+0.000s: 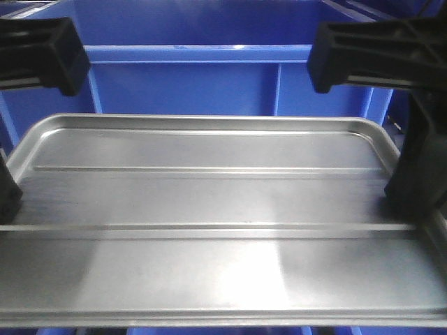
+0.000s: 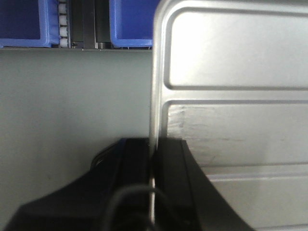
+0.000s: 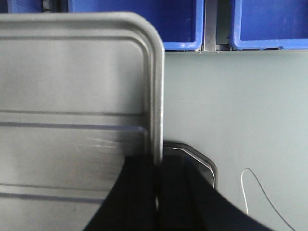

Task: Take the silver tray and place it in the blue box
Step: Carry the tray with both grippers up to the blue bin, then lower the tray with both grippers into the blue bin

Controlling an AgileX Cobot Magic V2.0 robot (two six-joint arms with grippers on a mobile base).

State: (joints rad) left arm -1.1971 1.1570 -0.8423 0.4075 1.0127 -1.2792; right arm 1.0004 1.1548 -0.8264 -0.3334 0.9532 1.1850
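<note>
The silver tray (image 1: 209,202) lay level, just on the near side of the blue box (image 1: 195,87), over a grey surface (image 2: 72,96). The left gripper (image 2: 153,192) clamped its left rim and the right gripper (image 3: 156,192) its right rim, each with one finger inside and one outside.

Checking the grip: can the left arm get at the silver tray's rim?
Probably yes: the left gripper straddles the side rim of the silver tray, jaws pressed on either side, nothing in the way.
</note>
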